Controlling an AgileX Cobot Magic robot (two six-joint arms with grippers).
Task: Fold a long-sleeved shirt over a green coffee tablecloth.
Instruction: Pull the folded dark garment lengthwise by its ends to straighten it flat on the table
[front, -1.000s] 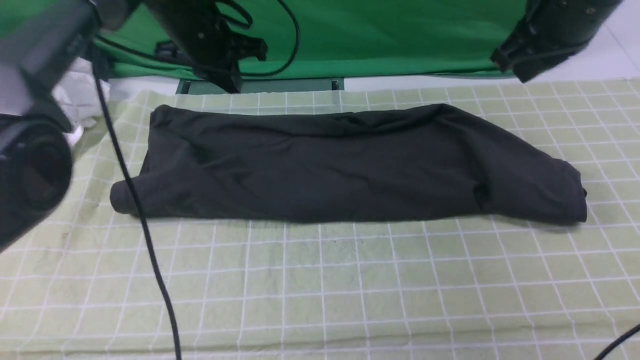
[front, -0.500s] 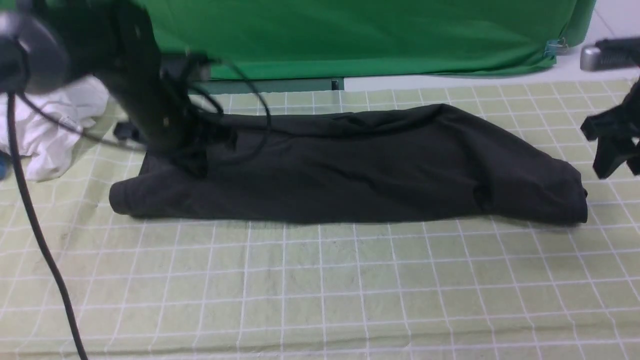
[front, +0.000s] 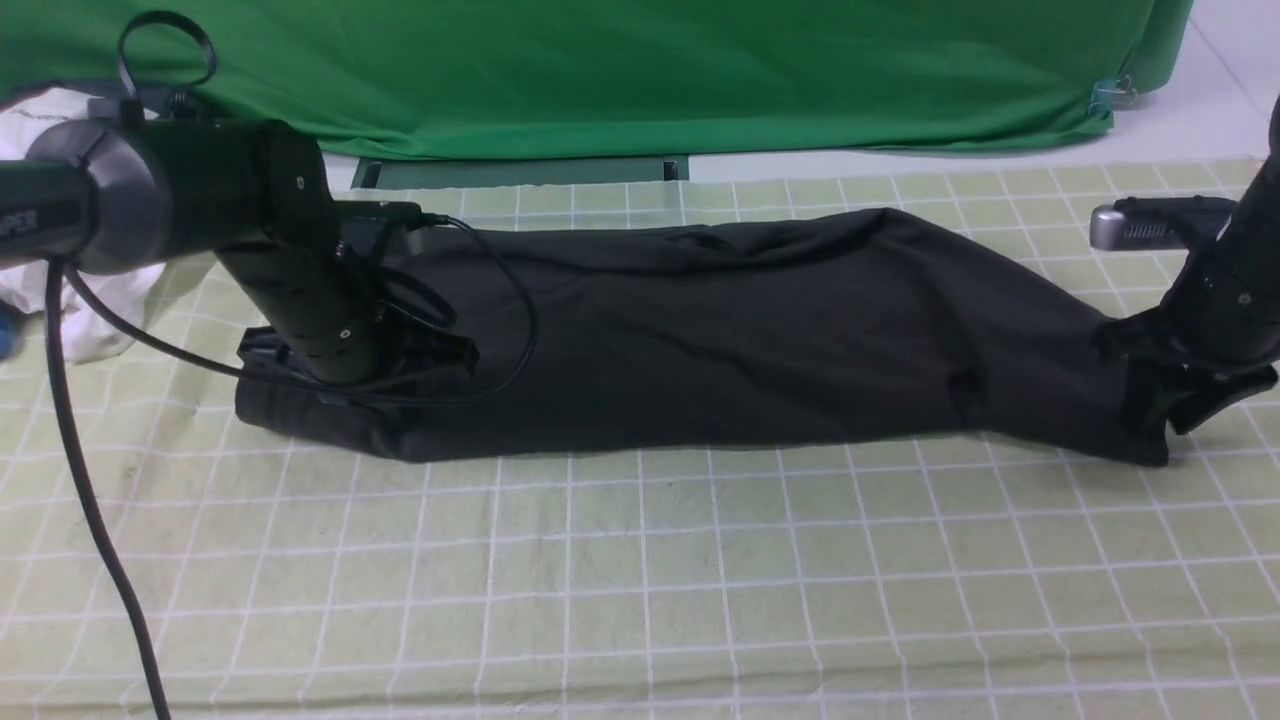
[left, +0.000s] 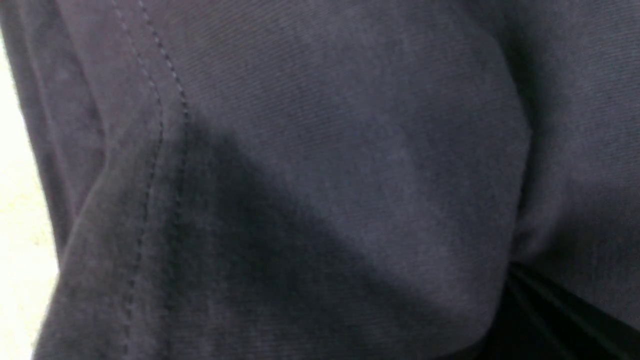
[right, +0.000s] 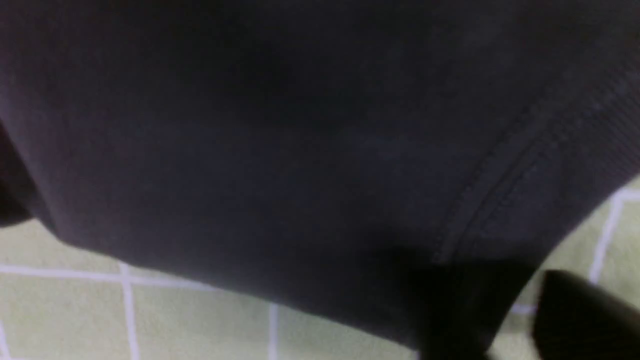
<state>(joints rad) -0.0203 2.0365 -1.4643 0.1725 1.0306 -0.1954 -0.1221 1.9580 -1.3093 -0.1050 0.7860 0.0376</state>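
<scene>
The long-sleeved shirt (front: 700, 330) is a black band folded lengthwise across the green coffee tablecloth (front: 640, 560), print hidden. My left gripper (front: 345, 385) points down onto the shirt's left end, shut, its tips lost against the black fabric. The left wrist view is filled with the shirt's cloth (left: 320, 150) and a stitched seam. My right gripper (front: 1160, 410) is low at the shirt's right end, open. One of its fingers (right: 585, 320) rests over the tablecloth (right: 75, 310), the other merges with the shirt's edge (right: 300, 150).
A white garment (front: 110, 290) lies at the far left behind my left arm. A plain deep-green backdrop (front: 640, 70) hangs along the back. My left arm's black cable (front: 90, 520) trails down over the tablecloth's left side.
Both arms have come down from above. The left gripper has landed on the shirt's left end, nudging it slightly right. The right gripper has dropped to the right end, with its fingers now apart.
</scene>
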